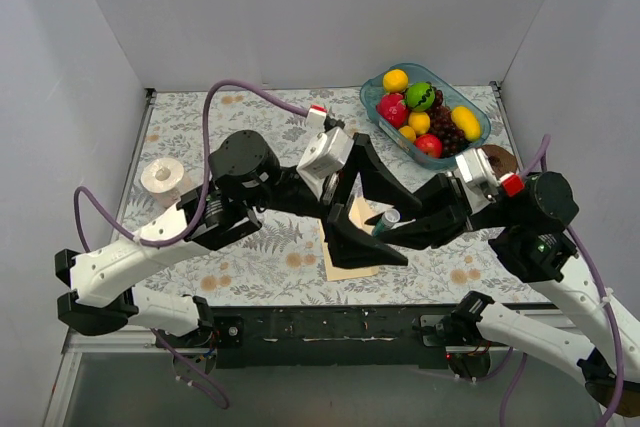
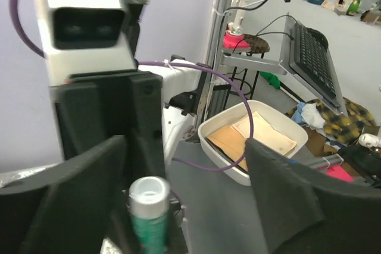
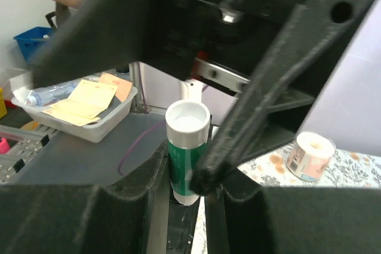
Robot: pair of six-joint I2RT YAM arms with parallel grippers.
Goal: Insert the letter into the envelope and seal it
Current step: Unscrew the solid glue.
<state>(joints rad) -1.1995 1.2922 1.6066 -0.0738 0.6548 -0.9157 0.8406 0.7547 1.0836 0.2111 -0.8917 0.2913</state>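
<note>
glue stick point(image 3: 187, 147) — glossy plastic; right pincer point(image 3: 186, 197) — matt black plastic

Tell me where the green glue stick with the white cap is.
The glue stick is mid-table in the top view, gripped by the right pincer, with the open left pincer around it.

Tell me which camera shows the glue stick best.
Right wrist: the glue stick fills mid-frame, white top and green body clear, clamped in the right gripper. Left wrist catches only its top at the bottom edge; top view shows a sliver between the arms.
</note>
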